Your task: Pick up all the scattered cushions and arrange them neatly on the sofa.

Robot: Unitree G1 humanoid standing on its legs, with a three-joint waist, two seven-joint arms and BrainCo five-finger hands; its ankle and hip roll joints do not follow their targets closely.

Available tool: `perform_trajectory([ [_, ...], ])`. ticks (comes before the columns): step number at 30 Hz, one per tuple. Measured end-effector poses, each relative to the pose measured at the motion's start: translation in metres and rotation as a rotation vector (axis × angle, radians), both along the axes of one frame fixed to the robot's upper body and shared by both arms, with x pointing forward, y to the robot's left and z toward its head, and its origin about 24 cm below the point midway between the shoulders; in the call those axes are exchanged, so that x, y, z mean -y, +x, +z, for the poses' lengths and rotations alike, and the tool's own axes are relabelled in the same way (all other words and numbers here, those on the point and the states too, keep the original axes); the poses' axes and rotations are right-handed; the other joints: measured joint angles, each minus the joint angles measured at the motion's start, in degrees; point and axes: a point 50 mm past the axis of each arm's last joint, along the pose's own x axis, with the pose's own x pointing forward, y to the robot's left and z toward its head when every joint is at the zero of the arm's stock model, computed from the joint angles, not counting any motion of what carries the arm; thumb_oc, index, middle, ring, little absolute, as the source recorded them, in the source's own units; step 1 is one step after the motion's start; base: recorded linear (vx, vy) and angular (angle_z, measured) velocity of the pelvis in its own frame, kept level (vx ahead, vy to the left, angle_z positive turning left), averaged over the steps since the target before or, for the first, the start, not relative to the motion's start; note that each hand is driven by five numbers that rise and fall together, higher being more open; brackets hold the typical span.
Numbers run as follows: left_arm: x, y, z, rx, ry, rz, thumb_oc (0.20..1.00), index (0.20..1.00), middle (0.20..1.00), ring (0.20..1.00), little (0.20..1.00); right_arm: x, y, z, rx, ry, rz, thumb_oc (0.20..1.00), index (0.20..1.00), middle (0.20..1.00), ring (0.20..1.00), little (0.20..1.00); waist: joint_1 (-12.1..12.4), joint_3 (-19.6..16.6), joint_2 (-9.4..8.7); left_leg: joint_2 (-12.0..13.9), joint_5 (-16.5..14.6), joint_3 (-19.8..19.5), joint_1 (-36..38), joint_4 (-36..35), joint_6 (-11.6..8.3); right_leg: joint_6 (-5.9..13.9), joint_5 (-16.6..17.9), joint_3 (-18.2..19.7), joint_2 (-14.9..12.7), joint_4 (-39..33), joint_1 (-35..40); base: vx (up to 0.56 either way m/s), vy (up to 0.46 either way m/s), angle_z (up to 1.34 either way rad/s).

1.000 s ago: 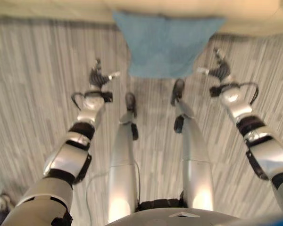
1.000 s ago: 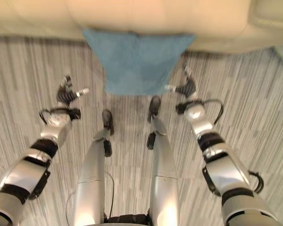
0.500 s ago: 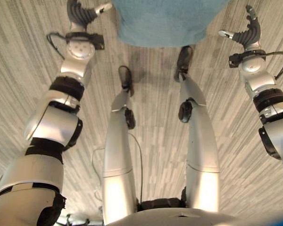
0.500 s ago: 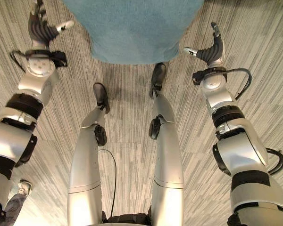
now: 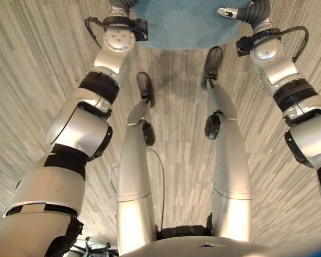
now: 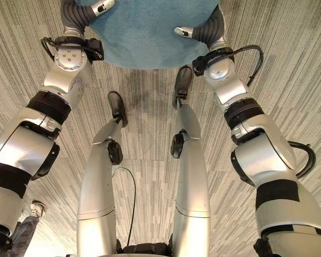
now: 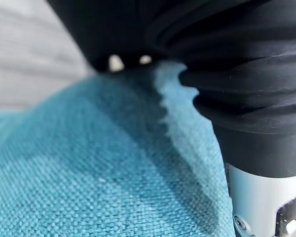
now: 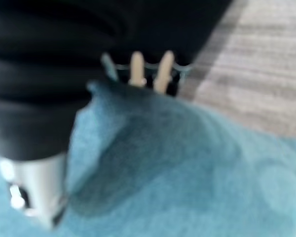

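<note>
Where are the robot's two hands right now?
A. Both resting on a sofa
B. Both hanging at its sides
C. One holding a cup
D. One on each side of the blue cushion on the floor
D: the left hand and right hand flank the blue cushion lying on the striped floor.

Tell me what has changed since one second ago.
Both hands came inward onto the blue cushion: the left hand at one side, the right hand at the other, thumbs lying on top. The cushion stays on the striped floor.
</note>
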Motion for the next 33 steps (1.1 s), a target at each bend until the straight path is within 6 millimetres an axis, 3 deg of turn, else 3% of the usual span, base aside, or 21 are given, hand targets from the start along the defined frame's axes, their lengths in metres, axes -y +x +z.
perform_trajectory([
  [1, -0.001, 0.0, -0.001, 0.002, -0.035, 0.005, 0.63, 0.63, 0.63, 0.63, 0.63, -0.02, -0.002, -0.005, -0.007, 0.045, 0.065, 0.2, 0.2, 0.2, 0.2, 0.2, -0.12, -0.06, 0.1, 0.06, -0.02, 0.1, 0.0, 0.06, -0.04, 0.01, 0.01, 0.01, 0.32, -0.04, -0.04, 0.01, -0.028, -0.09],
  [2, -0.004, -0.001, 0.0, 0.003, -0.059, 0.005, 0.313, 0.313, 0.313, 0.313, 0.313, -0.037, -0.005, -0.008, -0.01, 0.071, 0.12, 0.2, 0.2, 0.2, 0.2, 0.2, -0.16, -0.06, 0.12, 0.23, 0.0, 0.11, 0.05, -0.06, -0.11, -0.03, 0.05, 0.08, 0.59, -0.07, -0.1, 0.0, -0.029, -0.08],
  [3, -0.014, -0.004, 0.004, 0.021, -0.129, 0.006, 0.2, 0.2, 0.2, 0.2, 0.2, -0.055, -0.01, -0.009, -0.008, 0.115, 0.197, 0.2, 0.2, 0.2, 0.2, 0.2, -0.11, -0.06, 0.12, 0.56, 0.23, 0.18, 0.23, -0.49, -0.48, -0.17, 0.25, 0.12, 0.9, -0.29, -0.17, 0.0, 0.0, 0.0],
  [5, -0.035, -0.006, -0.004, 0.011, -0.164, 0.048, 0.2, 0.2, 0.2, 0.2, 0.2, -0.049, -0.011, -0.011, -0.009, 0.119, 0.199, 0.2, 0.2, 0.2, 0.2, 0.2, 0.59, -0.09, 0.18, 0.72, 0.82, 0.17, 1.86, -1.71, -1.16, -0.23, 0.28, 0.06, 0.87, 0.03, 0.63, 0.01, -0.006, 0.04],
  [11, -0.037, -0.017, -0.024, 0.041, -0.221, -0.018, 0.2, 0.2, 0.2, 0.2, 0.2, -0.036, -0.016, -0.025, -0.029, 0.161, 0.233, 0.2, 0.2, 0.2, 0.2, 0.2, 1.25, -0.11, 0.21, 0.72, 1.5, -0.18, 5.52, -3.19, -1.16, -0.28, 0.04, -0.37, 0.69, -0.85, 4.55, 0.01, -0.014, 0.05],
  [12, -0.033, -0.02, -0.034, 0.036, -0.272, -0.05, 0.2, 0.2, 0.2, 0.2, 0.2, -0.034, -0.019, -0.031, -0.032, 0.165, 0.247, 0.2, 0.2, 0.2, 0.2, 0.2, 1.26, -0.13, 0.25, 0.73, 1.64, -0.37, 6.48, -3.65, -1.14, -0.27, 0.02, -0.79, 0.49, -1.07, 5.73, 0.01, -0.019, 0.08],
  [13, -0.03, -0.022, -0.057, 0.006, -0.302, -0.064, 0.2, 0.2, 0.2, 0.2, 0.2, -0.021, -0.021, -0.039, -0.036, 0.159, 0.227, 0.2, 0.2, 0.2, 0.2, 0.2, 1.17, -1.19, 0.54, 0.65, 1.81, -1.59, 8.41, -4.88, -0.95, -0.18, -0.01, -2.08, 0.48, -2.7, 8.69, 0.03, -0.018, 0.1],
  [14, -0.03, -0.028, -0.062, 0.012, -0.321, -0.086, 0.2, 0.2, 0.2, 0.2, 0.2, -0.009, -0.026, -0.037, -0.012, 0.132, 0.212, 0.2, 0.2, 0.2, 0.2, 0.2, 1.2, -1.61, 0.6, 0.57, 1.83, -1.96, 9.1, -5.47, -0.84, -0.08, -0.11, -2.55, 0.3, -2.99, 9.59, 0.05, -0.009, 0.18],
  [15, -0.028, -0.04, -0.085, -0.005, -0.382, -0.121, 0.2, 0.2, 0.2, 0.2, 0.2, 0.004, -0.035, -0.045, 0.006, 0.093, 0.195, 0.2, 0.2, 0.2, 0.2, 0.2, 0.99, -1.03, 0.65, 0.08, 3.07, -2.25, 13.02, -7.63, -1.42, -0.59, 0.25, -2.99, -0.05, -4.04, 13.13, 0.06, 0.004, 0.11],
  [17, -0.027, -0.05, -0.129, -0.085, -0.453, -0.113, 0.2, 0.2, 0.2, 0.2, 0.2, 0.008, -0.044, -0.073, -0.027, 0.055, 0.19, 0.2, 0.2, 0.2, 0.2, 0.2, 0.72, -5.33, 0.75, 0.12, 2.7, -2.45, 15.05, -9.14, -1.37, 0.3, -0.97, -3.17, 0.12, -4.7, 15.09, 0.04, 0.002, 0.03],
  [22, -0.031, -0.073, -0.156, -0.113, -0.455, -0.123, 0.2, 0.2, 0.2, 0.2, 0.2, 0.014, -0.077, -0.092, 0.037, 0.213, 0.253, 0.2, 0.2, 0.2, 0.2, 0.2, 0.48, -5.94, 0.85, 0.17, 2.31, -3.34, 22.87, -10.75, -1.54, -0.15, -2.18, -4.33, 0.05, -4.84, 22.79, 0.01, -0.02, 0.04],
  [25, -0.035, -0.089, -0.187, -0.186, -0.423, -0.106, 0.2, 0.2, 0.2, 0.2, 0.2, 0.01, -0.088, -0.128, -0.056, 0.263, 0.27, 0.2, 0.2, 0.2, 0.2, 0.2, 0.39, -6.37, 0.94, 0.2, 2.04, -3.35, 31.65, -14.31, -1.66, 0.78, -4.0, -4.72, 0.13, -6.07, 30.79, 0.06, -0.01, 0.01],
  [27, -0.036, -0.101, -0.199, -0.208, -0.432, -0.114, 0.2, 0.2, 0.2, 0.2, 0.2, 0.009, -0.096, -0.141, -0.094, 0.257, 0.295, 0.2, 0.2, 0.2, 0.2, 0.2, 0.49, -6.63, 1.19, 0.26, 1.71, -3.6, 36.88, -16.47, -1.66, 0.86, -4.8, -5.31, 0.21, -6.88, 35.56, 0.07, -0.014, 0.04],
  [29, -0.04, -0.107, -0.211, -0.239, -0.422, -0.101, 0.2, 0.2, 0.2, 0.2, 0.2, 0.009, -0.1, -0.15, -0.117, 0.253, 0.305, 0.2, 0.2, 0.2, 0.2, 0.2, 0.92, -10.42, 1.52, 0.47, 1.82, -3.76, 37.99, -17.56, -1.52, 1.02, -5.33, -5.83, 0.41, -7.28, 36.64, 0.11, -0.009, 0.04],
  [32, -0.043, -0.117, -0.228, -0.3, -0.401, -0.108, 0.2, 0.2, 0.2, 0.2, 0.2, 0.01, -0.105, -0.164, -0.166, 0.245, 0.315, 0.2, 0.2, 0.2, 0.2, 0.2, 1.26, -10.42, 1.56, 0.45, 2.95, -3.69, 47.36, -22.02, -2.23, 1.01, -5.93, -6.29, 0.78, -8.92, 44.72, 0.13, 0.01, 0.02],
  [33, -0.044, -0.125, -0.241, -0.34, -0.403, -0.11, 0.2, 0.2, 0.2, 0.2, 0.2, 0.012, -0.11, -0.175, -0.206, 0.244, 0.311, 0.2, 0.2, 0.2, 0.2, 0.2, 1.16, -10.54, 1.76, 0.77, 3.36, -3.68, 53.65, -25.42, -2.24, 0.91, -6.45, -6.96, 1.04, -10.47, 50.34, 0.17, 0.0, 0.03],
])
